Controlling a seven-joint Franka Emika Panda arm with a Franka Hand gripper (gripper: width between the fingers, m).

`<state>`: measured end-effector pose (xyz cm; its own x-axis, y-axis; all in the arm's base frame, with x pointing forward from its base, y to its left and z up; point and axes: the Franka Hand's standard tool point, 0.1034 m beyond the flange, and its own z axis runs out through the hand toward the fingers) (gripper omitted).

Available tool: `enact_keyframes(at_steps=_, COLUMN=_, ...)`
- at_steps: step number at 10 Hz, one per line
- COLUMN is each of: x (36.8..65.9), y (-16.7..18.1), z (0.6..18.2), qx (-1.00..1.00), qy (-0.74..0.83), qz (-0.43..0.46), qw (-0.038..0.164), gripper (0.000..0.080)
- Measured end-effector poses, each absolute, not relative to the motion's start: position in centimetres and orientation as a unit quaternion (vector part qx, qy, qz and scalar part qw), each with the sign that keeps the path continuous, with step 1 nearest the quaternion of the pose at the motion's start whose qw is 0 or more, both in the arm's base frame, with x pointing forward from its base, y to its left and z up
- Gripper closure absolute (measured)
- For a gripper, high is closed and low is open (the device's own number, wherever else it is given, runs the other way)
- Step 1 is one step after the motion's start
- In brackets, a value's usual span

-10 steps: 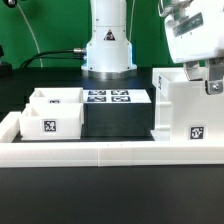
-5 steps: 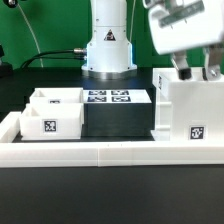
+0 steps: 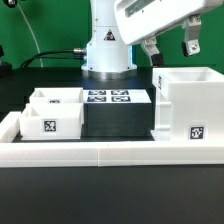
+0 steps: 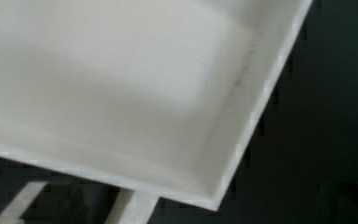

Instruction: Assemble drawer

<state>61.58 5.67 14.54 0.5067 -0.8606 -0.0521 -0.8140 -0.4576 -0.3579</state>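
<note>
The drawer (image 3: 50, 121), a small white open-topped tray with a code tag on its front, sits at the exterior view's left inside the border rails. A second small white tray (image 3: 58, 97) stands just behind it. The large white housing (image 3: 186, 105), open at the top and with its own tag, stands at the right. My gripper (image 3: 168, 46) hangs tilted above the housing's back edge, open and empty. One fingertip (image 3: 187, 46) shows above the housing's opening. The wrist view shows the housing's pale inside, a corner of its rim (image 4: 220, 185) and the dark table beyond; my fingers show in part at the bottom corners.
The marker board (image 3: 107, 97) lies flat on a black block between the trays and the housing. A long white border rail (image 3: 110, 151) runs along the front, with another at the left. The robot's white base (image 3: 107, 50) stands behind the marker board.
My gripper has lifted off the housing's front wall, risen, and swung toward the exterior view's left, tilting as it went. The housing and the trays have not moved.
</note>
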Motion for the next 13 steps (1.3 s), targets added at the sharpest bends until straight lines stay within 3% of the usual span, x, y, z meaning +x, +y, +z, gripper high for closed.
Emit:
enact_keyframes(at_steps=2, x=60.8, y=4.7, z=13.9, qx=-0.937, qy=0.318, qz=-0.078, qw=0.122, gripper=0.0151)
enact_keyframes(at_steps=3, x=60.5, y=3.8, z=13.9, qx=-0.963, qy=0.231, qz=-0.084, qw=0.108, gripper=0.0151)
enact_keyframes(at_steps=5, x=59.7, y=1.8, z=14.0, qx=-0.986, qy=0.112, qz=-0.075, qw=0.097, gripper=0.0151)
enact_keyframes(at_steps=9, x=59.6, y=1.7, z=13.8, qx=-0.993, qy=0.001, qz=-0.082, qw=0.083, gripper=0.0151)
enact_keyframes(at_steps=12, x=57.4, y=-0.9, z=12.2, qx=-0.998, qy=-0.027, qz=-0.049, qw=0.034, gripper=0.0151)
enact_keyframes(at_steps=13, x=56.8, y=-2.3, z=11.6, qx=-0.998, qy=-0.024, qz=-0.049, qw=0.028, gripper=0.0151)
